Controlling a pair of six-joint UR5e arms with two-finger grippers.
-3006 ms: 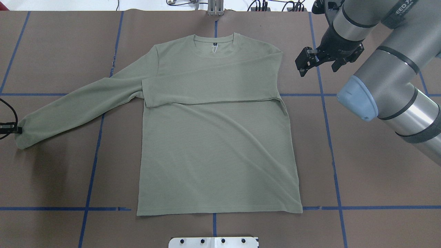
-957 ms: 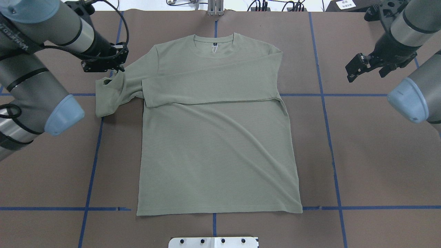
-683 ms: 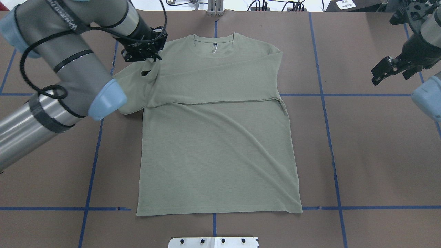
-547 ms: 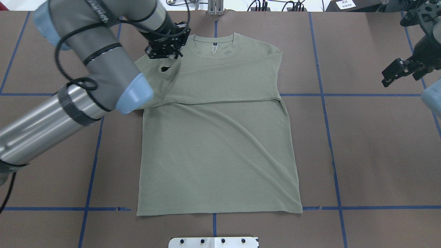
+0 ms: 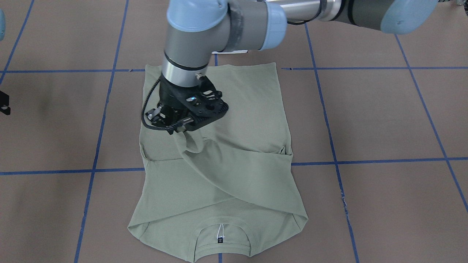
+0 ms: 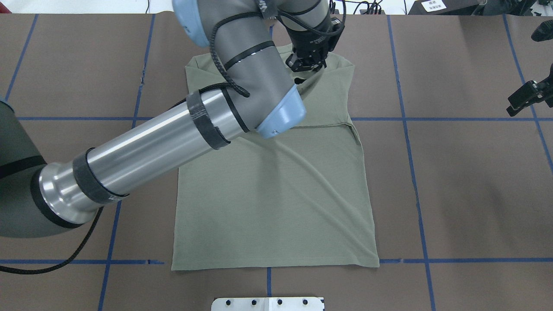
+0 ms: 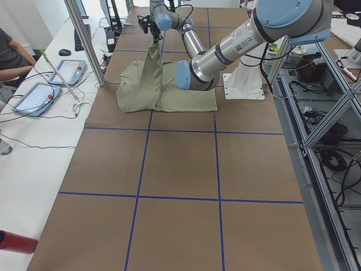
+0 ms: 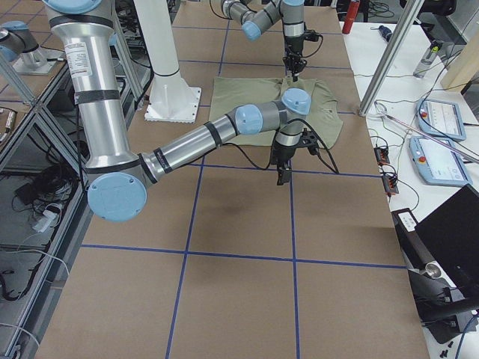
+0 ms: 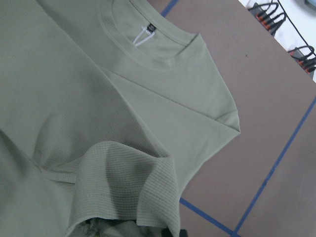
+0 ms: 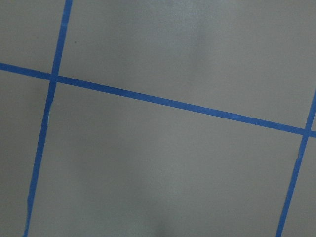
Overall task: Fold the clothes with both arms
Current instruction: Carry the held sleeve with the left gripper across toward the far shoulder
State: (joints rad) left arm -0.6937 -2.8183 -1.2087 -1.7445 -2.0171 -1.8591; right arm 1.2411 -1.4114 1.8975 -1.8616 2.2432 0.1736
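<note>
Left fingers (image 5: 174, 130) are clamped on the ribbed cuff (image 9: 128, 192) of one sleeve of the shirt (image 6: 276, 194) — the cuff is lifted off the cloth and the sleeve drapes slack from its shoulder up to the grip. Left gripper (image 6: 306, 69) sits above the chest, to the robot's right of the collar (image 9: 148, 61) and slightly hem-side of it. Left arm (image 6: 151, 151) reaches across the shirt from the robot's left and hides the collar from overhead. Left wrist cam shows the collar with black label (image 9: 150, 27) and white loop (image 9: 140, 38). The other sleeve lies flat across the chest, hem-side of the collar. Shirt body is flat on the brown table (image 6: 475, 194), with the collar at the end away from the robot. Right gripper (image 6: 525, 97) is well apart from the collar, off the shirt on the robot's right, above bare table — its fingers are wide open. Its wrist cam sees only table and blue tape lines (image 10: 173, 103).
</note>
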